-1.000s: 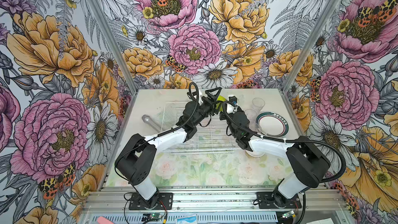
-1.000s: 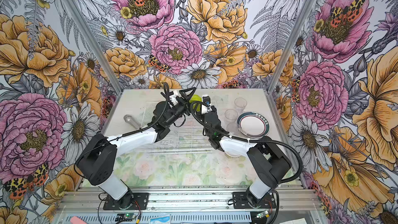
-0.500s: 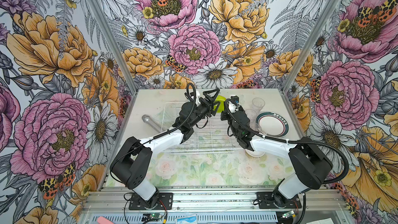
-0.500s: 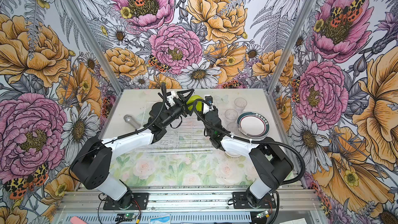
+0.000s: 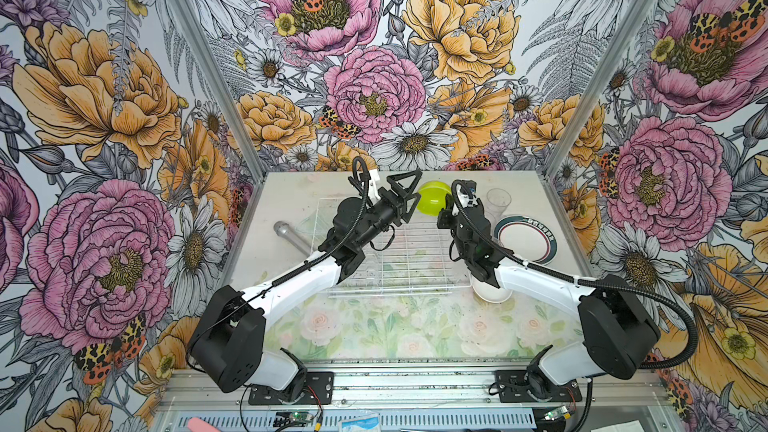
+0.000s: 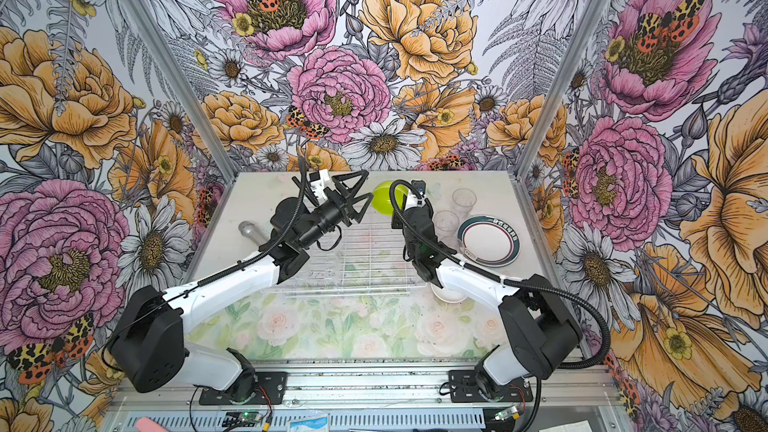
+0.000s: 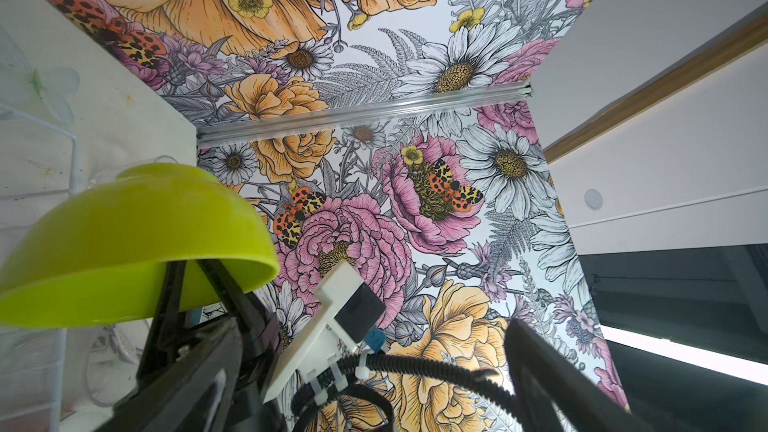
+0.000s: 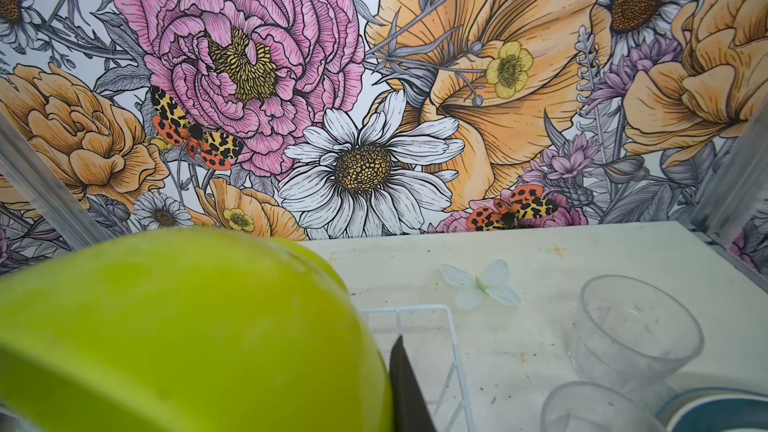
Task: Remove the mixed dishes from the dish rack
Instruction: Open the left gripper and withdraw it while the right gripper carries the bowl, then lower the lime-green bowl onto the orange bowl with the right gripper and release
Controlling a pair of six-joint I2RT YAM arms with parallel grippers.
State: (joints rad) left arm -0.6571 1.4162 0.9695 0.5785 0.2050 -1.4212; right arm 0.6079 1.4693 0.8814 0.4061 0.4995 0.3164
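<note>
Since one second ago the left arm has drawn back a little, and more of the lime-green bowl (image 5: pixel 434 198) now shows between the two arms. At the left, a grey metal cylinder (image 5: pixel 289 235) lies on the table, just beside the left edge of the dish rack (image 5: pixel 415 261). Over the far part of the rack hangs the left gripper (image 5: pixel 415 188), its jaws spread as wide as they go, and it holds nothing. In the left wrist view its fingers (image 7: pixel 187 376) are clear of the rim of the bowl. The bowl is held up over the far right corner of the rack, tipped on its side, and its rounded outside fills much of the right wrist view. The right gripper (image 5: pixel 447 209) is closed on the rim of the bowl; only one dark finger (image 8: pixel 405 388) shows beside the rim, and the other is hidden behind the bowl. To the right of the rack a clear tumbler (image 6: pixel 463 201) and a second tumbler (image 6: pixel 445 223) stand upright on the table, near each other. Just beside them lies a dark-rimmed plate (image 5: pixel 528 238). A white round dish (image 5: pixel 490 292) sits at the near right corner of the rack, partly hidden under the right forearm.
</note>
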